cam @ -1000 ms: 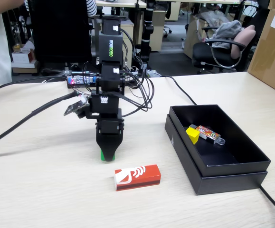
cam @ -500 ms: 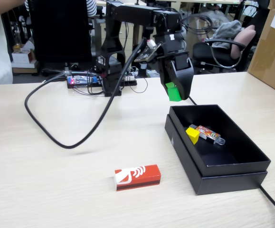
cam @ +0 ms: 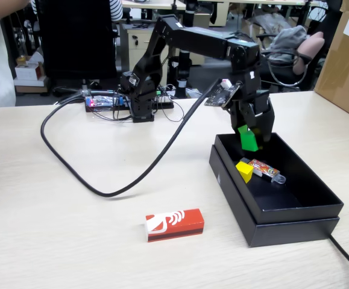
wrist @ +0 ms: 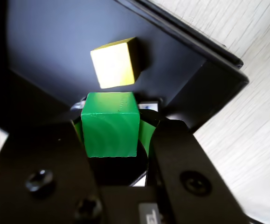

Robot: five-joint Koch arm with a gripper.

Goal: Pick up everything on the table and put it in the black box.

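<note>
My gripper (cam: 251, 139) hangs over the far left part of the black box (cam: 295, 226), shut on the small green cube (cam: 246, 138). In the wrist view the green cube (wrist: 110, 123) sits between the two black jaws of the gripper (wrist: 111, 135), above the box floor (wrist: 46, 51). A yellow cube (cam: 244, 171) lies inside the box just below it, and the wrist view shows this yellow cube (wrist: 114, 62) too. The red carton (cam: 175, 224) with a white end and white logo lies on the light wood table (cam: 59, 235), left of the box.
A small colourful packet (cam: 264, 169) lies in the box beside the yellow cube. A thick black cable (cam: 102, 186) loops over the table from the arm's base (cam: 139, 96). A brown cardboard carton (cam: 346, 54) stands at the far right.
The arm lifted the green cube off the table, swung it right and lowered it over the black box. The red carton and the yellow cube have not moved.
</note>
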